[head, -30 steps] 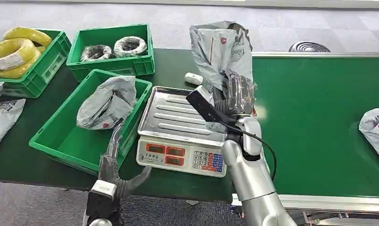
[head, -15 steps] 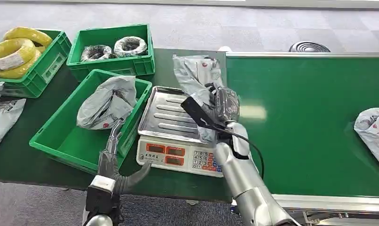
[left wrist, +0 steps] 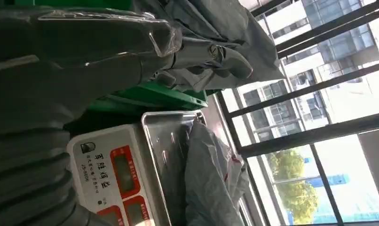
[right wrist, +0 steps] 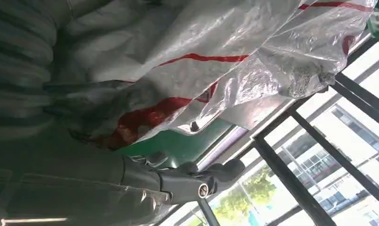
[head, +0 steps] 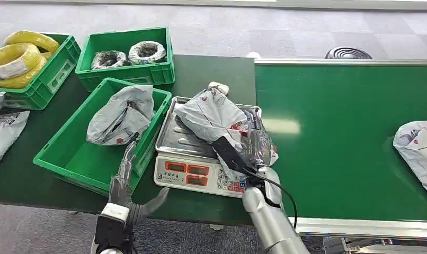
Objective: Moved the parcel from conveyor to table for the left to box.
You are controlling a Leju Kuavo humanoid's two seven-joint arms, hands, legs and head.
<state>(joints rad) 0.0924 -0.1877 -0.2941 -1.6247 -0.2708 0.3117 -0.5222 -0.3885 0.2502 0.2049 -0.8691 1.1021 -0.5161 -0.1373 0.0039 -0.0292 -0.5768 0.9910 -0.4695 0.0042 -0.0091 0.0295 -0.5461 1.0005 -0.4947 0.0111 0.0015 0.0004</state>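
Looking down from the head view, we see the parcel, a crumpled grey plastic mailer with red markings, lying across the steel tray of the weighing scale, which stands on the dark table just beside the green conveyor. Our right hand is at the parcel's near right edge, over the scale's corner; in the right wrist view the fingers lie against the film, with a fold of the parcel between them and the palm, but it is open and has let go of the bag. Our left hand hovers low at the table's front edge, beside the near green crate, thumb spread away from the fingers and nothing in it. That crate holds another grey bag. A further grey bag lies on the conveyor, well apart to the right. Two more crates sit behind, one with yellow cable coils, one with dark wrapped coils
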